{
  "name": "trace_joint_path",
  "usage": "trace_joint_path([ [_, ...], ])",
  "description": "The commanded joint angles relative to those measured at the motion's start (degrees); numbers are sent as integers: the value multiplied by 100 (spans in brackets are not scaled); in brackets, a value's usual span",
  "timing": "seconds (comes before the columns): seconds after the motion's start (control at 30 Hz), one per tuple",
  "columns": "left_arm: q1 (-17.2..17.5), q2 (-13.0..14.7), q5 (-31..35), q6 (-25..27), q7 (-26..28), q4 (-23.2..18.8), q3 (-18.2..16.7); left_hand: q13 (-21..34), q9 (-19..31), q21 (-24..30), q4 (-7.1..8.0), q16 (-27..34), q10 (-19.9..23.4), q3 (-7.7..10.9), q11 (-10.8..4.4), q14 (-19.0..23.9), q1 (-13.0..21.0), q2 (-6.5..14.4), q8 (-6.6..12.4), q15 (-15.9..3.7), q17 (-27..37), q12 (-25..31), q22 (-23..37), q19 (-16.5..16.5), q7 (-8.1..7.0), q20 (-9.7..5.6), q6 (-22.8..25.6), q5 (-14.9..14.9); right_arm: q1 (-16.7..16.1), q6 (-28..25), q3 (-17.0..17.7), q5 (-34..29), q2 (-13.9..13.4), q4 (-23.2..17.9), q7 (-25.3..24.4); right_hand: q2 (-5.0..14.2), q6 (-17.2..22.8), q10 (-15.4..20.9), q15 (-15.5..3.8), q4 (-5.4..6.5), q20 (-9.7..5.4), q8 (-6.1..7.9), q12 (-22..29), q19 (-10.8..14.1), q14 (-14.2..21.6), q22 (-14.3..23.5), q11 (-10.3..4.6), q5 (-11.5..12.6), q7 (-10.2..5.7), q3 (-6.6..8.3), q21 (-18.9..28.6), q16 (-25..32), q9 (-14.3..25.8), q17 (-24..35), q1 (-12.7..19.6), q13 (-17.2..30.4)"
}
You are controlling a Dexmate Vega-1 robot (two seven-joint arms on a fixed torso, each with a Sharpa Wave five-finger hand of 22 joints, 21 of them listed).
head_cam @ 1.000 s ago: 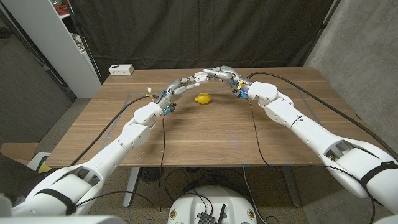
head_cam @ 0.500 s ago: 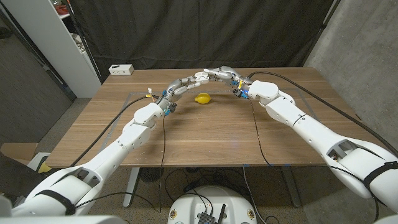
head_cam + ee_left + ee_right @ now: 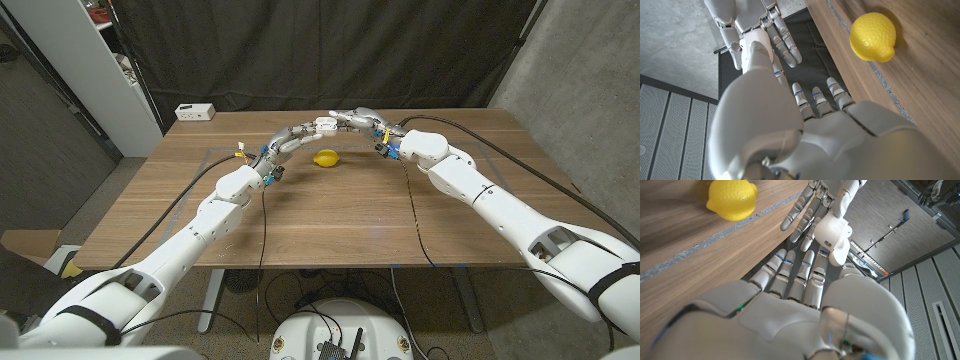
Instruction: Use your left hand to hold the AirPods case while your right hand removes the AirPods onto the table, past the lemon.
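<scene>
Earbud case [image 3: 324,124]: one white case, open, lid hanging, held above the table [image 3: 330,220] near the far edge, at its middle. Left hand [image 3: 298,133] grips the case from the left, between thumb and index finger. Right hand [image 3: 356,117] meets the case from the right with fingers extended and slightly apart; whether it pinches an earbud cannot be determined. One lemon [image 3: 325,158] lies on the table just nearer than the two hands, apart from both. One white box [image 3: 195,111] sits at the far left corner.
</scene>
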Motion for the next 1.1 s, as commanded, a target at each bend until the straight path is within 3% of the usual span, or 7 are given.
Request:
trace_joint_path([
  [0.03, -14, -22, -13, -8, -29, 62, 9, 2, 680, 22, 217, -6, -17, 281, -12, 5, -7, 60, 94, -225, 14, -2, 0, 3, -209, 23, 251, 16, 26, -123, 21, 65, 8, 5, -42, 5, 27, -2, -672, 72, 35, -29, -34, 21, 58, 9, 74, 9, 27, 6, 34, 13, -11, 22, -104, -6],
  [0.2, -22, -29, -19, 5, -33, 79, 12, 1, 681, 23, 202, -7, -13, 291, -31, 5, -13, 50, 102, -226, 11, -2, 0, 4, -221, 20, 277, 16, 67, -170, 19, 104, 27, 61, -7, -19, -134, -86, -637, 144, 56, -140, -95, 24, 60, 10, 134, 19, 96, -30, 32, -5, -53, 28, -267, -29],
  [0.47, -50, -52, -22, 2, -55, 131, 21, 1, 678, 22, 187, -8, -11, 311, -39, 1, -45, 45, 89, -226, 13, -5, 0, 1, -207, 25, 264, 16, 154, -360, -13, 168, 34, 118, 86, -77, -861, -546, -492, 137, 123, -408, -307, -57, -138, 14, 211, 44, 197, -66, 6, -112, -110, 55, -500, -16],
  [0.7, -91, -83, -27, -26, -95, 207, 27, 1, 688, 21, 173, -9, -22, 334, -25, -4, -59, 55, 82, -213, 15, -12, 0, 0, -227, 42, 247, 18, 219, -635, -40, 220, 18, 86, 120, -126, -1489, -1005, -348, 114, 201, -445, -480, -193, -474, 19, 301, 48, 313, -154, -16, -187, -130, 173, -737, 6],
  [0.9, -114, -101, -29, -49, -115, 249, 28, 2, 690, 21, 166, -9, -22, 343, -26, -5, -78, 50, 84, -221, 14, -13, 0, 0, -224, 37, 257, 17, 198, -690, 7, 255, 8, 87, 19, -195, -2576, -1860, -138, 7, 276, -471, -658, -388, -1106, 26, 426, 61, 379, -220, -13, -422, -144, 261, -945, 8],
  [1.1, -110, -92, -34, -41, -110, 243, 19, 2, 698, 20, 153, -10, -34, 367, 1, -11, -84, 65, 75, -194, 17, -19, 1, -3, -215, 59, 231, 19, 98, -560, 107, 204, -55, -28, -221, -414, -3413, -2468, 85, -176, 359, -450, -683, -504, -1590, 28, 510, 62, 254, -293, -15, -648, -142, 219, -947, -28],
])
